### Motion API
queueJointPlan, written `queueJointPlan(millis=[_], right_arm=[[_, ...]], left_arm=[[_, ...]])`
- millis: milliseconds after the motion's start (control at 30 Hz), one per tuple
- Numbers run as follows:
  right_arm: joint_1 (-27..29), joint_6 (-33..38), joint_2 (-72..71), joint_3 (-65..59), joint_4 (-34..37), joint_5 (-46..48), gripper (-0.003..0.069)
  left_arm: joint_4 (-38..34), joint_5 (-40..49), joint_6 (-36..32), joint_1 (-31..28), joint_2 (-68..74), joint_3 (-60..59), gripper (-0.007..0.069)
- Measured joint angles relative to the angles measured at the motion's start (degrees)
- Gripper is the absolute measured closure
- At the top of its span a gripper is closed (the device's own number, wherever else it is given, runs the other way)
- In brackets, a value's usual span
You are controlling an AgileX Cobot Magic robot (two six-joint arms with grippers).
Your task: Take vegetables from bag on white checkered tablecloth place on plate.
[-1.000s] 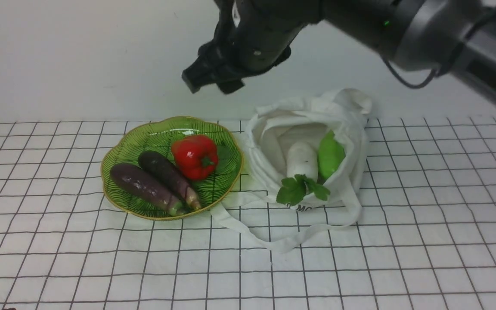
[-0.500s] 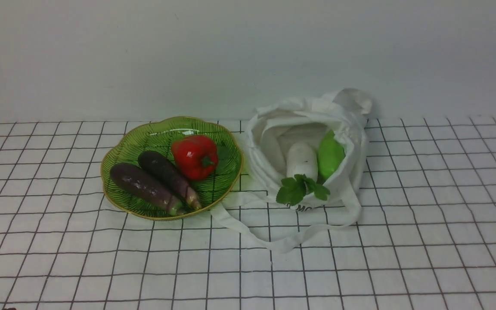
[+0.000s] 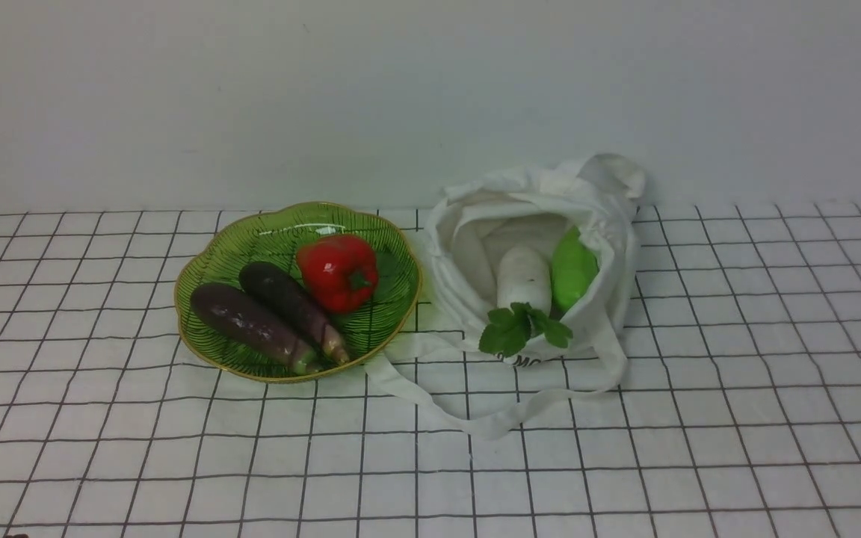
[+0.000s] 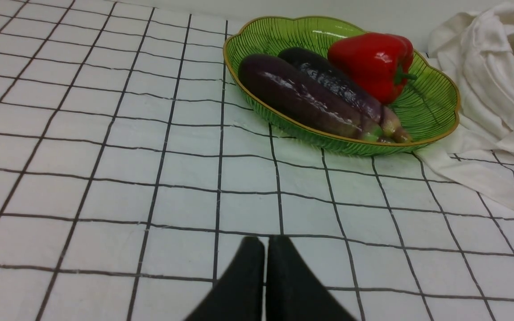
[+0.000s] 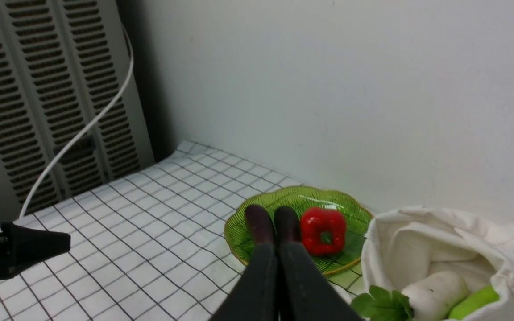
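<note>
The plate is green and shiny like glass, with a wavy gold edge. It sits on the white checkered tablecloth, to the left of the bag. Two dark purple eggplants lie on the plate, side by side and tilted the same way. One eggplant is nearer the left edge. The other eggplant lies between it and the red pepper. Their stem ends point toward the front of the plate. The red pepper is on the plate too, and it has a green stem.

The bag is white and soft, and its mouth is open toward the front. A fat white radish lies in the bag. Its green leaves poke out over the front edge, above some black letters. A light green vegetable is in the bag too, just to the right of the radish. A long white strap makes a loop on the cloth in front of the bag.

The left gripper is closed, with its two tips together and nothing in them. The right gripper is closed and empty too. Tall gray panels with slots stand past the cloth, and a white cord hangs by them.
</note>
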State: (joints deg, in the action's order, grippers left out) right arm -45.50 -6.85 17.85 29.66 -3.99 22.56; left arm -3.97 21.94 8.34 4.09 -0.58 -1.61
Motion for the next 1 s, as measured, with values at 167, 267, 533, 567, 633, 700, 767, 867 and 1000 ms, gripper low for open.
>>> queueJointPlan(millis=[167, 267, 533, 567, 633, 700, 767, 867, 1000], right_arm=[[0.0, -0.2, -1.9, -7.3, 0.2, -8.0, 0.0673], [0.0, -0.2, -1.9, -9.5, 0.2, -8.3, 0.0673], [0.0, -0.2, -1.9, -10.9, 0.2, -3.6, 0.0673], [0.0, -0.2, -1.9, -10.9, 0.2, -3.1, 0.0673], [0.0, -0.2, -1.9, -11.0, 0.2, -2.6, 0.0673], [0.0, -0.2, -1.9, -11.0, 0.2, -2.2, 0.0673], [0.0, -0.2, -1.9, -11.1, 0.2, -1.8, 0.0673], [0.0, -0.2, -2.0, -11.4, 0.2, -1.8, 0.0673], [0.6, 0.6, -3.7, -13.6, 0.4, -1.8, 0.0673]], left_arm=[[0.0, 0.0, 0.0, 0.0, 0.0, 0.0, 0.0632], [0.0, 0.0, 0.0, 0.0, 0.0, 0.0, 0.0632], [0.0, 0.0, 0.0, 0.0, 0.0, 0.0, 0.0632], [0.0, 0.0, 0.0, 0.0, 0.0, 0.0, 0.0632], [0.0, 0.0, 0.0, 0.0, 0.0, 0.0, 0.0632], [0.0, 0.0, 0.0, 0.0, 0.0, 0.0, 0.0632], [0.0, 0.0, 0.0, 0.0, 0.0, 0.0, 0.0632], [0.0, 0.0, 0.0, 0.0, 0.0, 0.0, 0.0632], [0.0, 0.0, 0.0, 0.0, 0.0, 0.0, 0.0632]])
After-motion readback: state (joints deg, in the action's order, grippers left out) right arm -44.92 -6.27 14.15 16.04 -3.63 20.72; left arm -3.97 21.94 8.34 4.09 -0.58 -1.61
